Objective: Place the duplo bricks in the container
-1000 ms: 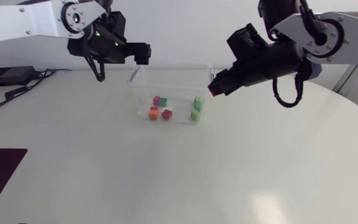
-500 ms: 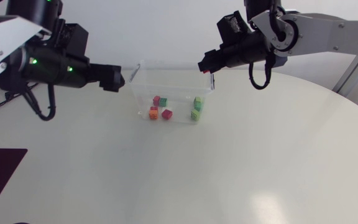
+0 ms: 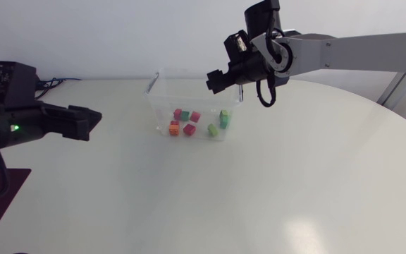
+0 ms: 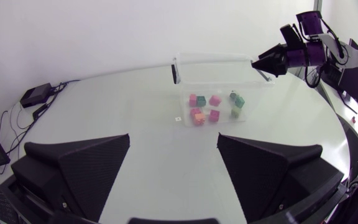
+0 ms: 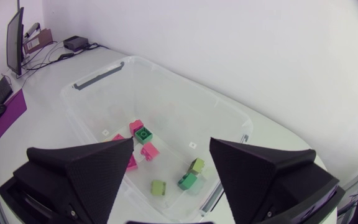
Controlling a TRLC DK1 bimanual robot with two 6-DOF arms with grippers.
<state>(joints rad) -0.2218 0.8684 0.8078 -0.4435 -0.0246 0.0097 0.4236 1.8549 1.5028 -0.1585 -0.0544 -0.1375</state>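
Our right gripper (image 3: 213, 80) hangs over the clear container (image 3: 159, 99) at its one o'clock rim. Its fingers are spread wide with nothing between them, and in the right wrist view the container's floor lies under and ahead of them. The duplo bricks (image 3: 189, 129) we see lie inside the container. A pink, a dark green and another pink form a row toward ten o'clock. An orange and a red sit at eight o'clock, a light green at four o'clock and two greens at three o'clock. Our left gripper (image 3: 90, 120) sits at the container's nine o'clock, well apart, its fingers also spread and empty.
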